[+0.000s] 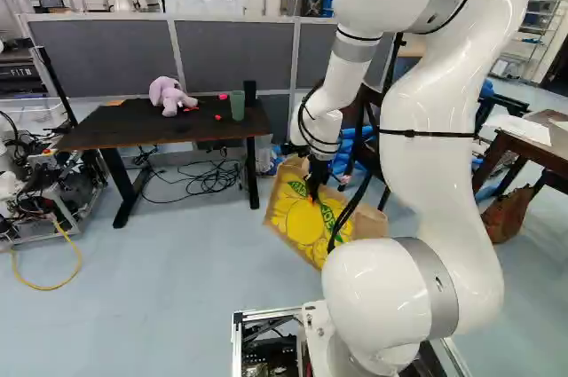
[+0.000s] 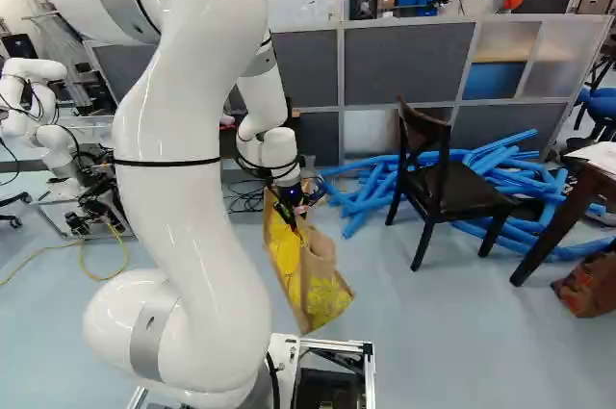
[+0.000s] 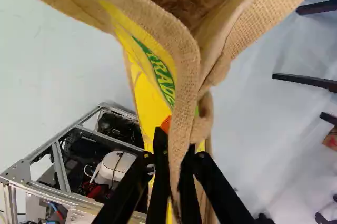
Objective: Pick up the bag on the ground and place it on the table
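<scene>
Plainly, the grey partition (image 1: 235, 53) is the biggest thing here, running behind everything. My white arm (image 1: 444, 155) comes next, reaching forward and down. At the left of the left base view stands the dark-topped table (image 1: 133, 136); at the right of that view, papers (image 1: 522, 129) lie on a brown table (image 1: 548, 151). Blue tubes (image 2: 496, 154) are heaped along the partition's foot, with a dark chair (image 2: 438, 183) in front of them.

The yellow and tan bag (image 1: 306, 222) is off the table, low down near its right-hand end in the left base view, and tilted; whether its base touches the floor I cannot tell. Its mouth gapes ahead of the wrist camera. The gripper (image 1: 313, 191) has its jaws clenched on the bag's tan rim, one finger on either side of the fabric.

On the dark-topped table, a lavender plush toy (image 1: 169, 96) lies by the far edge, about midway along. The green cup (image 1: 237, 105) stands near the far right corner. Small pink pieces (image 1: 223, 97) lie between toy and cup.
</scene>
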